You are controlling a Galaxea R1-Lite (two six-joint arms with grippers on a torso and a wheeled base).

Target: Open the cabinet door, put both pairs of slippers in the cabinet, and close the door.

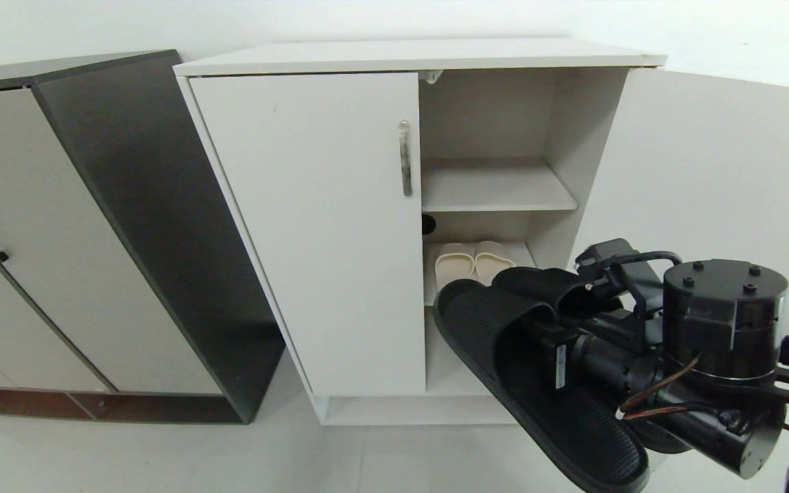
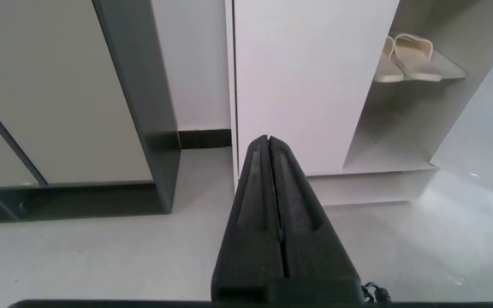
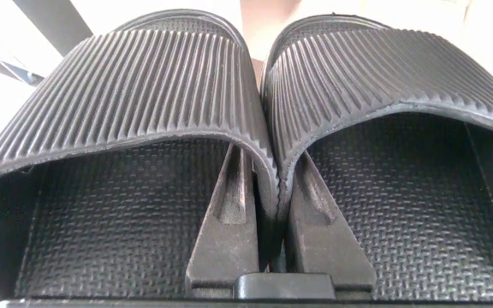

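Right gripper [image 3: 268,167] — tight on black slippers [image 3: 144,85]

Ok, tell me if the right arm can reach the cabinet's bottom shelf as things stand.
Probably yes: the right door stands open, and the bottom shelf below the white slippers faces the black slippers unblocked.

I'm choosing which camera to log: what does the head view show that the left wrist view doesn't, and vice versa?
Only the head view: the black slippers clamped in the right gripper, and the closed door's handle. Only the left wrist view: the left gripper, jaws shut and empty. Both: the white slippers on a shelf inside the cabinet, and the dark cabinet beside it.
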